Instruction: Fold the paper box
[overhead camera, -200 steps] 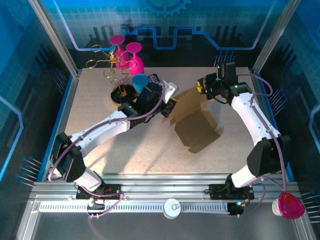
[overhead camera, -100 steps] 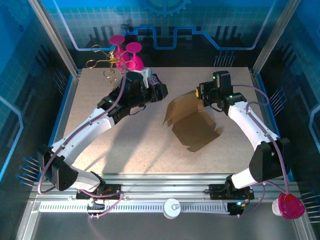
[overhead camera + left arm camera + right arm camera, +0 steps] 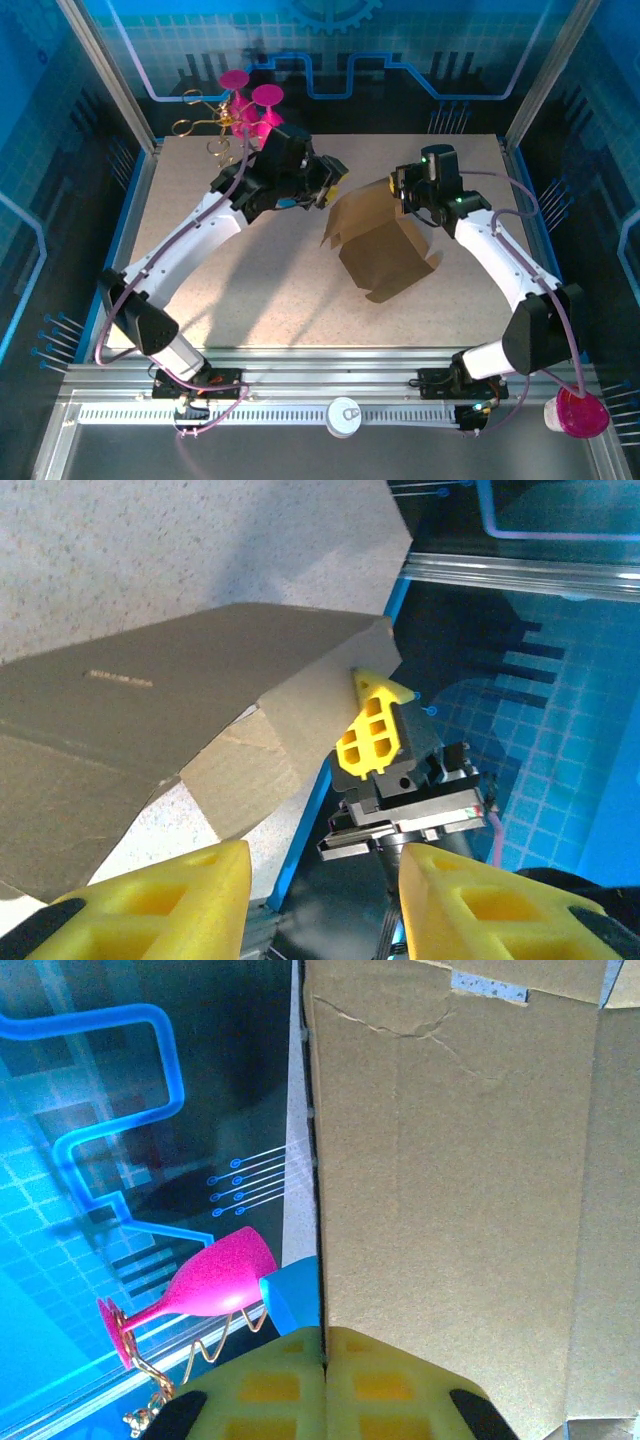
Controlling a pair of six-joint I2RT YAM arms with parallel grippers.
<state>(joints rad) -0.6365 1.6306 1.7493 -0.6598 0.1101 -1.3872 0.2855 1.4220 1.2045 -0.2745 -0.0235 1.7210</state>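
Observation:
The paper box is a partly folded brown cardboard box with flaps, partly raised off the table, with its far edge lifted. My right gripper is shut on that far edge. In the right wrist view its pads pinch the cardboard edge-on. My left gripper hovers open just beyond the box's far left corner and holds nothing. In the left wrist view its open fingers frame the box and the right gripper's yellow fingertip clamped on the box's corner.
Pink goblets on a gold wire stand are at the table's back left. A pink goblet and a blue cup are to the left of the box. A pink cup sits off the table at the front right.
My left gripper left the box's left flap, swung back and now hovers by the far left corner. The right gripper moved slightly left with the edge, and the box tipped up more.

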